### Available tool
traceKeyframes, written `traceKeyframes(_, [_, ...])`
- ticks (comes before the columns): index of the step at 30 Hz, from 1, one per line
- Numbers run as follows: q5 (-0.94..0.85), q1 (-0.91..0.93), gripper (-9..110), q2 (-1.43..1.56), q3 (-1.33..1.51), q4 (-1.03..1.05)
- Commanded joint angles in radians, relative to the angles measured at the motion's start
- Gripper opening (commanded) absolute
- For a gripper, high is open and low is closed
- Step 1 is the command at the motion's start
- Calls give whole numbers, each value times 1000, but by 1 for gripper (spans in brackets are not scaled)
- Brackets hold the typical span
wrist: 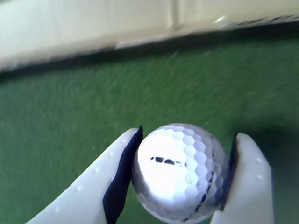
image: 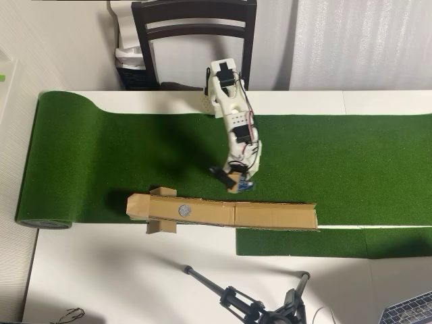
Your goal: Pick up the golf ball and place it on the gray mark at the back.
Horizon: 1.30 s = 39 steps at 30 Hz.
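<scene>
Wrist view: tool (wrist: 182, 175) clamped on golf ball (wrist: 180, 170), its dark print unreadable.

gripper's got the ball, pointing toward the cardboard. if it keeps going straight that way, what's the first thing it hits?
Likely the cardboard strip: in the wrist view, only bare green turf lies between it and the gripper, shut on the golf ball. Depth is hard to judge.

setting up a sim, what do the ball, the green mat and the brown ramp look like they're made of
Ball: hard glossy white plastic, judging by its dimples and bright glare; it sits between the end effector fingers. Green mat: short-pile artificial turf, matte and fuzzy, rolled at one end. Brown ramp: likely plain cardboard, with folded flaps and dull tan faces.
</scene>
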Motion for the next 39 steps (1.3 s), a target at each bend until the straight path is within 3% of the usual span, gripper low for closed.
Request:
traceKeyframes(1, [-64, 84, 24, 117, -166, -37])
traceKeyframes(17, [-413, 272, 24, 112, -230, -311])
traceKeyframes(39, [-540, 364, 24, -107, -239, -560])
